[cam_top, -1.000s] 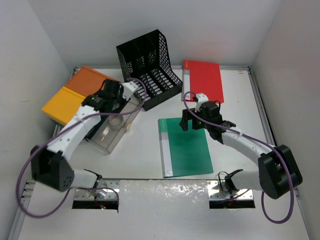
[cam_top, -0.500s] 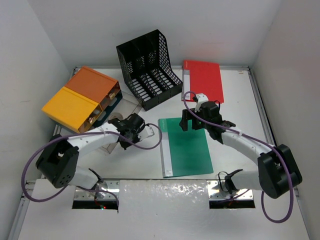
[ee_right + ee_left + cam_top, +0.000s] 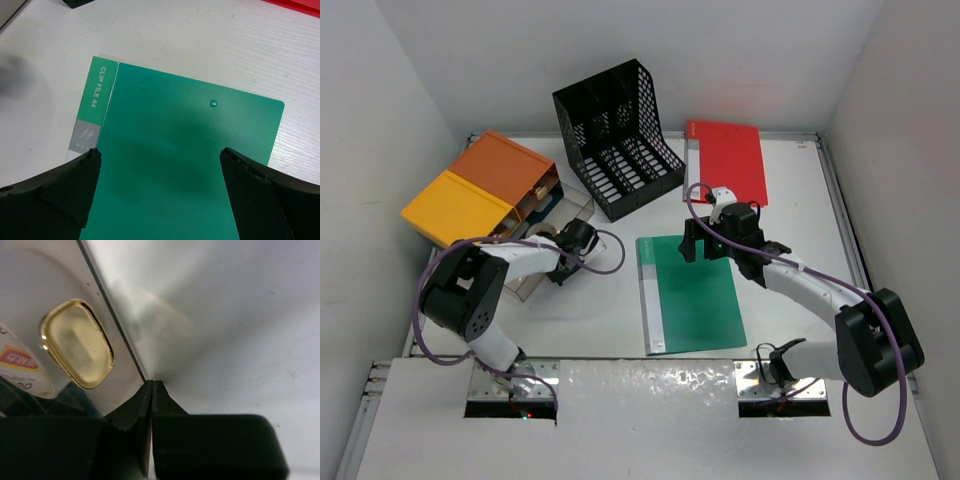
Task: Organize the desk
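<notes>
The desk [image 3: 800, 210] is a white tabletop with a thin rim. My left gripper [image 3: 567, 255] is shut with nothing between its fingers. In the left wrist view the gripper's tips [image 3: 152, 386] sit against the edge of a clear drawer front [image 3: 55, 300] that has a gold handle [image 3: 77, 342]. That clear drawer [image 3: 532, 250] sticks out of the orange-yellow drawer box [image 3: 475, 185]. My right gripper [image 3: 703, 240] [image 3: 160, 160] hangs open above the upper end of a green clip file [image 3: 692, 295] [image 3: 185, 150] lying flat.
A black mesh file rack [image 3: 618, 135] stands at the back centre. A red folder [image 3: 728, 158] lies flat to its right. Metal rails run along the desk's edges, and white walls close in on three sides.
My left arm came off the top of the clear drawer, shut its jaws and swung down to the drawer's front edge. The right arm has not moved.
</notes>
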Robot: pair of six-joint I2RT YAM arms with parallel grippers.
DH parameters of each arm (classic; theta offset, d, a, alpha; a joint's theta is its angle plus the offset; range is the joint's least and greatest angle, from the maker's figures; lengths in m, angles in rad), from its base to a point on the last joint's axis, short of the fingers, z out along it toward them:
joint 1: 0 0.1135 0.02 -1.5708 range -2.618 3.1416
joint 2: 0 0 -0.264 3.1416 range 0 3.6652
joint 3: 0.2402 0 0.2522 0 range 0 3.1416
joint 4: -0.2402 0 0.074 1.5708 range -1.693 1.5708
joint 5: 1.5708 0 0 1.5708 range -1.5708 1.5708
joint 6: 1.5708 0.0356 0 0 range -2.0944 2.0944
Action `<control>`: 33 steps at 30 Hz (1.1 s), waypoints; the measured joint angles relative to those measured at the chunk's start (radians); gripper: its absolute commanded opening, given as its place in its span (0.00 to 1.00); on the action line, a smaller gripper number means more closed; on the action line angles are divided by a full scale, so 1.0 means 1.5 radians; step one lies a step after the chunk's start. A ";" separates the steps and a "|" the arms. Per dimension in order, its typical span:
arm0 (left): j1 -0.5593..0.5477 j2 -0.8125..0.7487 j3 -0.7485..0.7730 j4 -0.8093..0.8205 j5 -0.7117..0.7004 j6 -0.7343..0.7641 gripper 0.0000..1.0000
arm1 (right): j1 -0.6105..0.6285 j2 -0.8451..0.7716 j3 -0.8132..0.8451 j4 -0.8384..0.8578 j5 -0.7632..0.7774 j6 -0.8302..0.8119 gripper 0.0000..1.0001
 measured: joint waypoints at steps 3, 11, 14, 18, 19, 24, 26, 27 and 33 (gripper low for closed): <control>0.004 -0.004 0.000 0.013 -0.006 -0.007 0.00 | 0.000 0.000 0.000 0.000 0.000 0.000 0.99; 0.079 -0.007 0.000 0.073 -0.040 -0.018 0.00 | 0.000 0.000 0.000 0.000 0.000 -0.001 0.99; 0.115 -0.007 0.000 0.098 -0.061 -0.018 0.00 | 0.000 0.000 0.000 0.000 0.000 -0.002 0.99; 0.136 -0.007 0.000 0.127 -0.090 -0.016 0.00 | 0.000 0.000 0.000 0.000 0.003 -0.004 0.99; 0.136 -0.006 0.000 0.134 -0.099 -0.016 0.00 | 0.000 0.000 0.000 0.000 0.005 -0.005 0.99; 0.140 0.006 0.000 0.173 -0.141 -0.014 0.00 | 0.000 0.000 0.000 -0.001 0.015 -0.007 0.99; 0.145 0.013 0.000 0.188 -0.159 -0.013 0.02 | 0.000 0.000 0.000 -0.001 0.017 -0.008 0.99; 0.148 0.016 0.000 0.195 -0.167 -0.014 0.03 | 0.000 0.000 0.000 -0.002 0.017 -0.009 0.99; 0.150 0.019 0.000 0.224 -0.204 -0.009 0.08 | 0.000 -0.005 0.000 -0.003 0.018 -0.013 0.99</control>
